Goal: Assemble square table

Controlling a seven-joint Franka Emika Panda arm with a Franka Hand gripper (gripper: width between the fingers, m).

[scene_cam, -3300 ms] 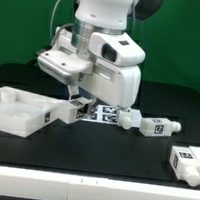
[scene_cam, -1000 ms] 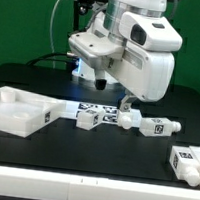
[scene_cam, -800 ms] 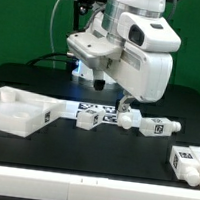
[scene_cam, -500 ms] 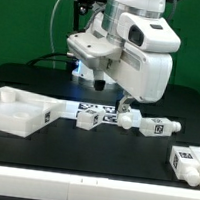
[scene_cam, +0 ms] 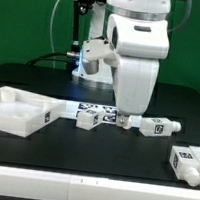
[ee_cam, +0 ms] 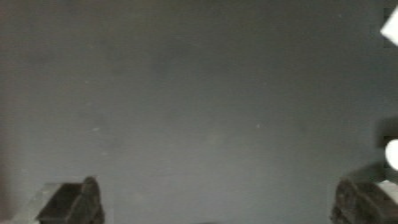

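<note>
Tabletop (scene_cam: 14, 111) flat on desk (scene_cam: 91, 162), exterior view's left. Right of it: nearest leg (scene_cam: 88, 118), middle leg (scene_cam: 158, 125), farthest leg (scene_cam: 189, 161). Jaws wide apart, empty. Judged: light, rigid, slick plastic; pinch a leg across its flat sides.

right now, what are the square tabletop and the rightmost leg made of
The square tabletop looks like matte white moulded plastic: even colour, thick raised rim, no glare. The leg at the exterior view's right looks like the same plastic; its black-and-white tag seems printed paper, hard to confirm.
</note>
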